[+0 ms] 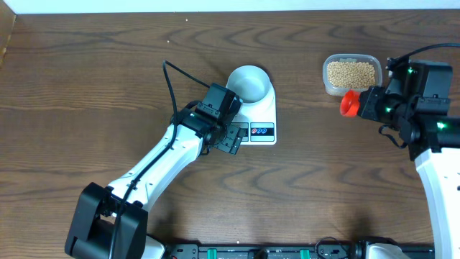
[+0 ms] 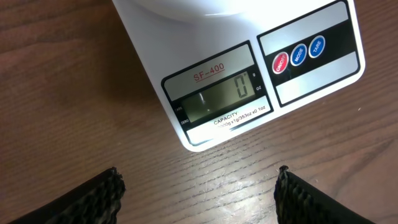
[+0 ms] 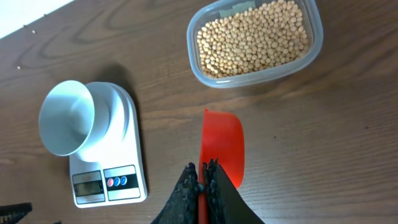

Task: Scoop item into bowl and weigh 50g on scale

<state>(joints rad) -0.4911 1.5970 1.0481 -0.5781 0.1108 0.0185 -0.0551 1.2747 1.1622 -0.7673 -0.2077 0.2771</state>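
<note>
The pale bowl stands empty on the back of the white scale. In the left wrist view the scale's display reads 0. My left gripper hangs open just in front of the scale's front edge, its fingers wide apart over bare wood. The tan beans fill a clear tub at the right. My right gripper is shut on the handle of an empty red scoop, held above the table just short of the tub, with the bowl off to its left.
The wooden table's far edge meets a white wall strip. A black cable loops up from my left arm beside the scale. Open wood lies between the scale and the tub.
</note>
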